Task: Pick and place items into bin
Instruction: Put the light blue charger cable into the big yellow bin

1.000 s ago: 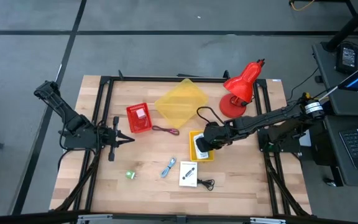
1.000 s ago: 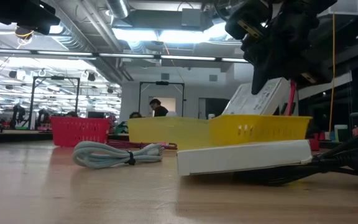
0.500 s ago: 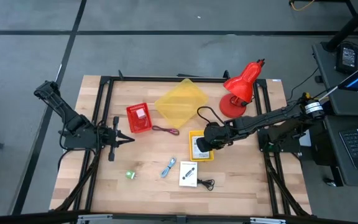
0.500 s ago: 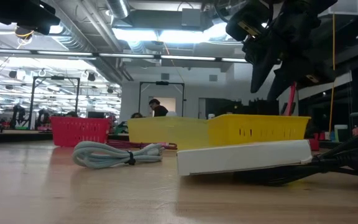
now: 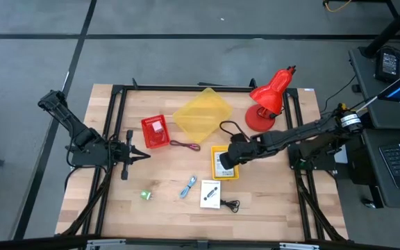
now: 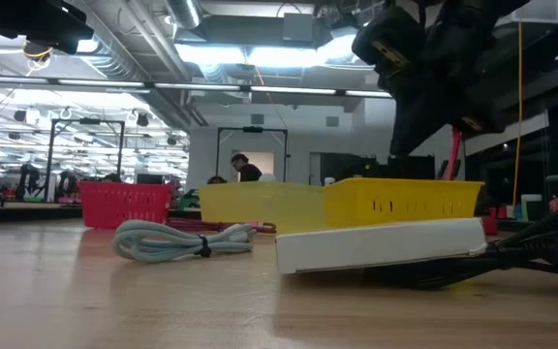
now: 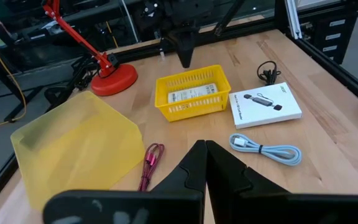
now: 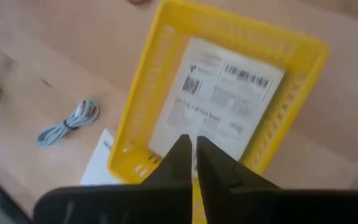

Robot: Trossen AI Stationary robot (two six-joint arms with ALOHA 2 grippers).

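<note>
A small yellow basket [image 5: 235,175] sits at mid-table with a white labelled packet [image 8: 219,99] lying flat inside it. My right gripper [image 8: 192,144] hangs shut just above the basket [image 6: 400,202], touching nothing. My left gripper [image 7: 202,148] waits shut at the table's left [image 5: 144,154]. Loose on the wood near the front edge lie a white printed card [image 5: 211,194], a black cord [image 5: 232,204], a blue-grey cable [image 5: 189,187] and a tiny green object [image 5: 145,195]. A dark red cord with a pink end [image 5: 185,145] lies by the red basket [image 5: 155,130].
A red desk lamp [image 5: 269,97] stands at the far right, behind my right arm. A pale yellow translucent tub [image 5: 202,113] sits far of centre. The red basket holds a small white item. A black frame runs along the table's edges. Bare wood lies at the near left and near right.
My right gripper held the white packet tilted over the yellow basket, opened and let it go. The packet dropped flat into the basket. The gripper then shut again, staying over the basket.
</note>
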